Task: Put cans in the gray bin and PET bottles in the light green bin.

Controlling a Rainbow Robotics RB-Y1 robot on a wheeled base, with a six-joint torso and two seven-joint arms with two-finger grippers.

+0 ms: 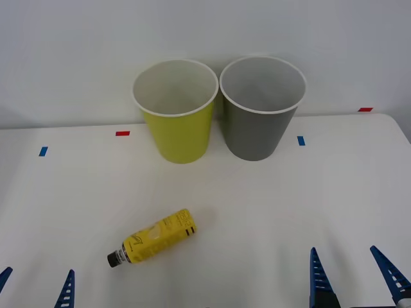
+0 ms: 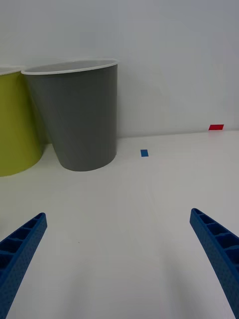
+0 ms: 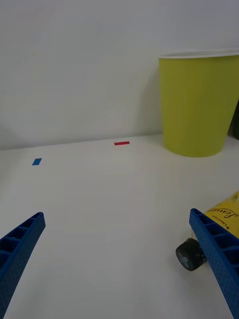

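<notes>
A small PET bottle (image 1: 154, 237) with a yellow label and black cap lies on its side on the white table, cap toward the front left. Behind it stand the light green bin (image 1: 180, 138) and, to its right, the gray bin (image 1: 257, 135), both upright and close together. My left gripper (image 1: 35, 292) is open at the front left, and its wrist view shows the bottle (image 3: 226, 213) just beside one finger. My right gripper (image 1: 353, 282) is open at the front right, facing the gray bin (image 2: 79, 114) with the light green bin (image 2: 15, 124) beside it. Cans are out of view.
Small tape marks lie on the table: a red one (image 1: 122, 133) and a blue one (image 1: 43, 151) at the back left, a blue one (image 1: 300, 140) and a red one (image 1: 365, 110) at the back right. A pale wall rises behind the bins.
</notes>
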